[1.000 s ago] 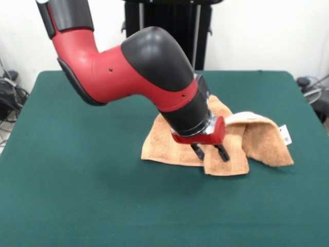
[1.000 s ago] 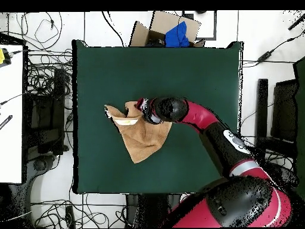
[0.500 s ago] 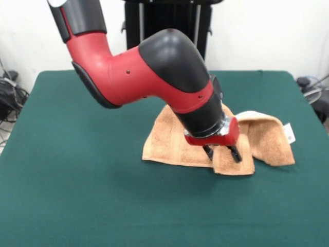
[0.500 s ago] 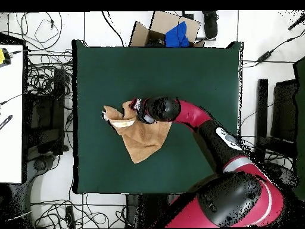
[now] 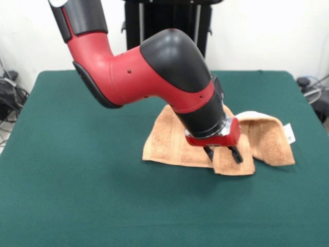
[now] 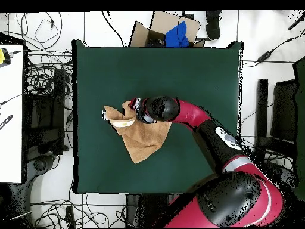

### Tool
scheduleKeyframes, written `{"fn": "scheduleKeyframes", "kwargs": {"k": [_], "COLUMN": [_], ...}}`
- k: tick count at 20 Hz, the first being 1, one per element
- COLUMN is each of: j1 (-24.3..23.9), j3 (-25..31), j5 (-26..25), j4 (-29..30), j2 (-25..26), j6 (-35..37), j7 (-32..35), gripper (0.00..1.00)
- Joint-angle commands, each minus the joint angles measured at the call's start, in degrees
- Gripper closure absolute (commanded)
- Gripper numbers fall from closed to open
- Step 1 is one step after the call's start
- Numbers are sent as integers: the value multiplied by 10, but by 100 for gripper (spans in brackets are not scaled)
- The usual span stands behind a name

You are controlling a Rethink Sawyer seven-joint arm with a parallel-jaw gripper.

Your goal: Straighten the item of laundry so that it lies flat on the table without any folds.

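The peach-orange towel [image 5: 172, 141] lies crumpled right of the middle of the green table [image 5: 77, 180]. Its left part is flat, a folded flap [image 5: 234, 163] points toward the camera, and its right part is humped, with a small white tag [image 5: 290, 134] at the far right. My gripper [image 5: 222, 153] is down on the folded flap, its fingers [image 5: 209, 153] apart with towel showing between them. In the overhead view the towel [image 6: 143, 140] spreads out below the gripper [image 6: 132, 111], and the arm hides part of it.
The red and black arm [image 5: 154, 72] slants over the table's middle. The black pedestal [image 5: 167, 25] stands behind the far edge. In the overhead view a cardboard box with blue cloth [image 6: 173, 31] lies beyond the table, and cables and a white bench [image 6: 11, 113] are at the left.
Over the last second the arm moved right in the front view, and the towel's folded flap and humped right part shifted right with it. In the last half second almost nothing moved.
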Motion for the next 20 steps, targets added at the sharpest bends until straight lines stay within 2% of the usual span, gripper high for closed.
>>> {"fn": "scheduleKeyframes", "kwargs": {"k": [1, 10, 11, 20], "j1": [15, 31, 31, 15], "j3": [-31, -59, -59, -44], "j5": [1, -9, -6, 14], "j4": [-5, -31, -27, -4], "j2": [-3, 5, 2, -13], "j6": [-65, -70, -87, -62], "j7": [62, 56, 67, 63], "gripper": [0, 0, 0, 0]}}
